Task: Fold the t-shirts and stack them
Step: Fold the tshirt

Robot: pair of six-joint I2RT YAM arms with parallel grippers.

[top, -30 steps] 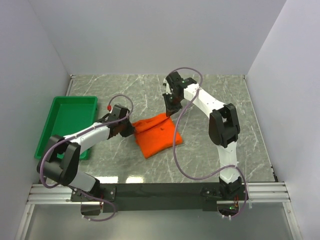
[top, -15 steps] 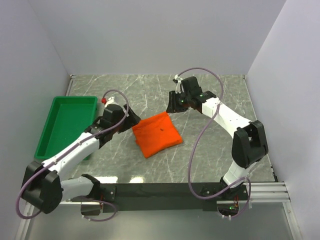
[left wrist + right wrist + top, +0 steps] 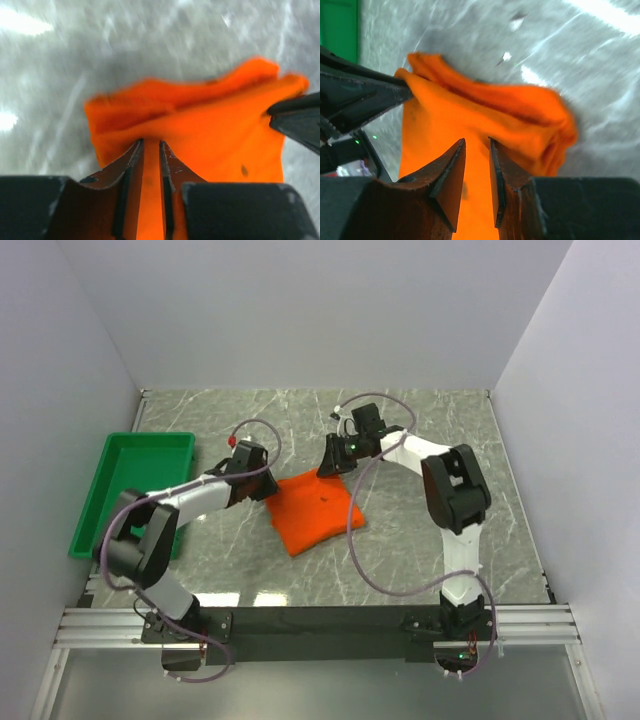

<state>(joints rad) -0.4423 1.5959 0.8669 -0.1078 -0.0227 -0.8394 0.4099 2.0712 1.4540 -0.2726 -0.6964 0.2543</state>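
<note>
The orange t-shirt (image 3: 318,510) lies folded as a small, skewed rectangle on the marble table. My left gripper (image 3: 263,487) is at its left corner. In the left wrist view the jaws (image 3: 150,146) stand nearly closed with orange cloth (image 3: 200,125) pinched between them. My right gripper (image 3: 331,462) is at the shirt's far corner. In the right wrist view its jaws (image 3: 477,142) are also narrow, with the shirt (image 3: 485,115) between them. The cloth bunches in thick folds past both sets of tips.
A green tray (image 3: 110,515) sits at the table's left edge, behind my left arm; it also shows in the right wrist view (image 3: 337,25). Grey walls close in the table on three sides. The marble surface (image 3: 440,540) spreads to the right of the shirt.
Half a second ago both grippers were pulled back, clear of the shirt. Now both are back at its left and far corners, closed on cloth. The shirt has barely moved.
</note>
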